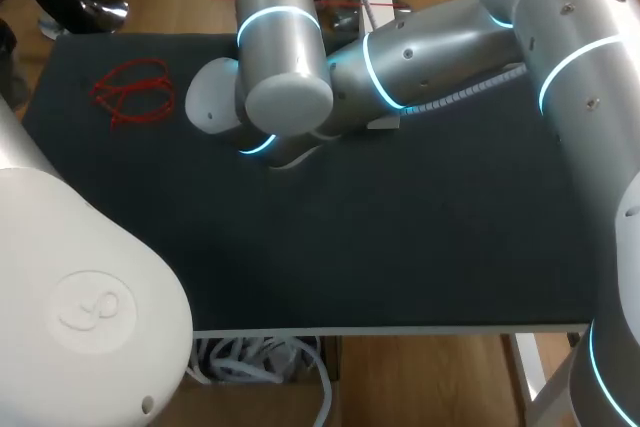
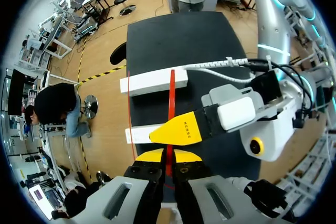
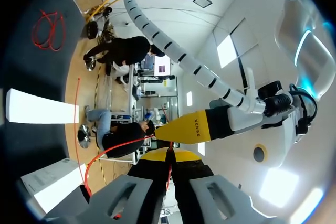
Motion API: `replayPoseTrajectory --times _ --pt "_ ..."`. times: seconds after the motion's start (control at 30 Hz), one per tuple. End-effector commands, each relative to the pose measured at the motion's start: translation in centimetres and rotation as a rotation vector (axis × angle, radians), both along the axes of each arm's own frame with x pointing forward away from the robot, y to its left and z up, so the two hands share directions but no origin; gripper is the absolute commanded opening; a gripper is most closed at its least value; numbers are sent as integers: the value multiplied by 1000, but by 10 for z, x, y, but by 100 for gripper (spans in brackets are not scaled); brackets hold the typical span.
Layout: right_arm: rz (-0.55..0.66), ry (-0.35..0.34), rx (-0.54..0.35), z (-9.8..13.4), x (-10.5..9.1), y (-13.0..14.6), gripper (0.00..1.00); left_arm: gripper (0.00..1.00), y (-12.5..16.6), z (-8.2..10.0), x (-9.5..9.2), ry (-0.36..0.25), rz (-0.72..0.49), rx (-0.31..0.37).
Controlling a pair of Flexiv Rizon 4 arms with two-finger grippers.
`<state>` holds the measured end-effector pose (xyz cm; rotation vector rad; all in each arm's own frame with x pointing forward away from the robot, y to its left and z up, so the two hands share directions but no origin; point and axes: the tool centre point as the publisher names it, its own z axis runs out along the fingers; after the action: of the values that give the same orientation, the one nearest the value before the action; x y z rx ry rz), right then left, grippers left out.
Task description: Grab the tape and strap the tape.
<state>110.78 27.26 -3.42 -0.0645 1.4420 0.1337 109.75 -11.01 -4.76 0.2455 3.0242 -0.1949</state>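
Clamping the thin red tape [image 2: 171, 95], the left claw [image 2: 168, 157] and the right claw [image 3: 168, 156] each stood shut on it, tip to tip above the bench [image 1: 400, 227]. Light and limp, it likely wanted close grips, pulled taut.

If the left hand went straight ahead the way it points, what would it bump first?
Probably the yellow-tipped right hand, lying crosswise just ahead of the left hand, over the thin red tape that the left hand pinches. Depth is hard to judge.
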Motion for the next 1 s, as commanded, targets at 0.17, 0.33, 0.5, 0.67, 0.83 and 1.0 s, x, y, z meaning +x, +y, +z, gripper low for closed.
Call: replayPoseTrajectory --times 0.17,0.33,0.5,0.67,0.83,1.0 --pt "4 9 -2 4 -2 1 0 0 -1 1 0 1 1 4" --pt "5 9 -3 4 -3 1 0 0 -1 1 0 1 1 4" --pt "7 3 -1 4 -4 1 0 0 -1 1 0 1 1 4" --pt "12 -9 -5 5 -5 0 0 0 -1 1 0 1 1 4" --pt "10 -10 0 5 -6 0 0 0 -1 1 0 1 1 4" --pt "5 -7 9 5 -6 -2 9 0 -1 1 0 1 1 4"
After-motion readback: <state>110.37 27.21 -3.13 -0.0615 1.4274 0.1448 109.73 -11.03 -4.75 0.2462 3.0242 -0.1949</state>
